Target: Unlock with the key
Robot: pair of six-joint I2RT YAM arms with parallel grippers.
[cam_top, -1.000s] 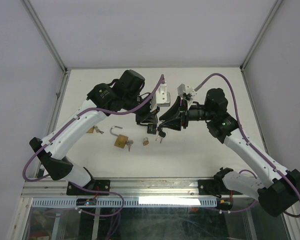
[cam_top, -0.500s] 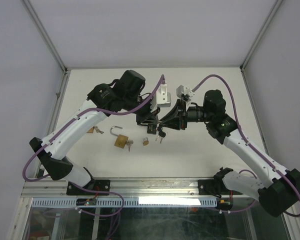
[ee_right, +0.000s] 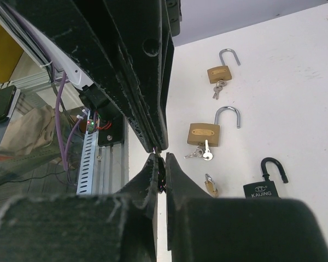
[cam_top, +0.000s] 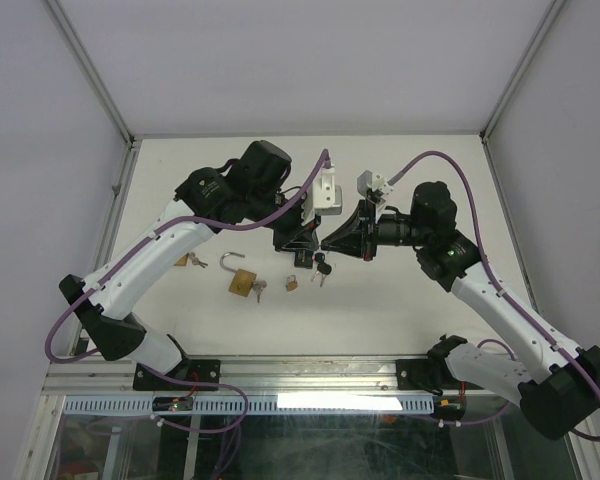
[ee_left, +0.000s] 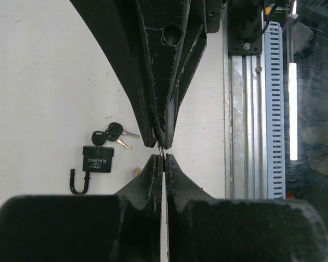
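Observation:
My two grippers meet tip to tip above the middle of the table. The left gripper [cam_top: 310, 242] [ee_left: 162, 158] is shut on a thin metal key [ee_left: 162, 151] that pokes out of its tips. The right gripper [cam_top: 327, 242] [ee_right: 161, 159] is shut on the same key. Below them on the table lies a black padlock [ee_left: 98, 159] [ee_right: 264, 189] marked KAIJING, with two black-headed keys [ee_left: 113, 133] [cam_top: 322, 268] beside it. The held key is mostly hidden between the pads.
A brass padlock [cam_top: 240, 282] [ee_right: 203, 134] with raised shackle and keys lies left of centre. Beside it sits a small brass padlock [cam_top: 292, 284] [ee_right: 210, 185]. Another open brass padlock [ee_right: 219, 73] lies under my left arm. Aluminium rails [ee_left: 246, 109] line the near table edge.
The right gripper has shut and edged slightly right, its tips still at the left gripper's tips. The left arm and the padlocks have not moved.

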